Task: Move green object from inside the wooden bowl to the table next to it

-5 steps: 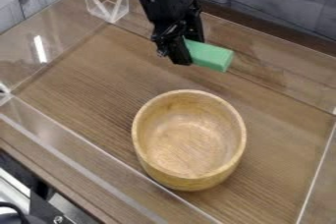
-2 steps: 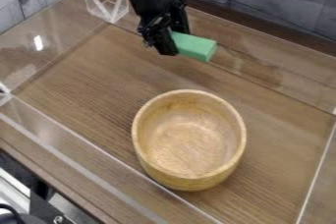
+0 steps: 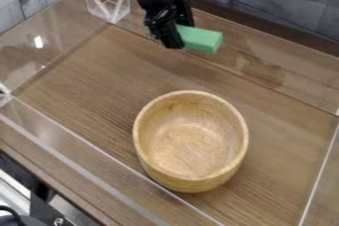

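Block (image 3: 201,39) long axis left-right, right end nearer camera.

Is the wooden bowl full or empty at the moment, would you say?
Empty: the wooden bowl shows bare wood inside.

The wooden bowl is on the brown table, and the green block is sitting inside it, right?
Not quite: the green block isn't inside the wooden bowl. The camera view shows it at the jaws of the black robot arm, away from the bowl. The bowl is on the brown table, just as you said.
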Robot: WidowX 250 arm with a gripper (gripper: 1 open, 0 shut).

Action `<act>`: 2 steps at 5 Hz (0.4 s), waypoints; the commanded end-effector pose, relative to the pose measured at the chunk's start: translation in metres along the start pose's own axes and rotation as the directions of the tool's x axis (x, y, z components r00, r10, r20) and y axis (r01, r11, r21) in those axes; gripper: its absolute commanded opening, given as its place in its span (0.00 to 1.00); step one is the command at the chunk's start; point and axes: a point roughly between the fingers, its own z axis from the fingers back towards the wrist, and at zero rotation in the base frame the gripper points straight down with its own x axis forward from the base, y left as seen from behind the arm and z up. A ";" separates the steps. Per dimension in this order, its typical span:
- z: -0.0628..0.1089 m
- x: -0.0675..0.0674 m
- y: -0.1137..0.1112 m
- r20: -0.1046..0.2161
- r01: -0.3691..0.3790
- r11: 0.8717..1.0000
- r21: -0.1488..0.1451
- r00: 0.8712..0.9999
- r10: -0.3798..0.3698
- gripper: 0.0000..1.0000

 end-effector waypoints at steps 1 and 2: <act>-0.002 -0.012 -0.017 0.023 0.011 0.998 -0.055 1.000 -0.010 0.00; -0.011 -0.019 -0.015 0.022 -0.004 0.998 -0.059 1.000 0.005 1.00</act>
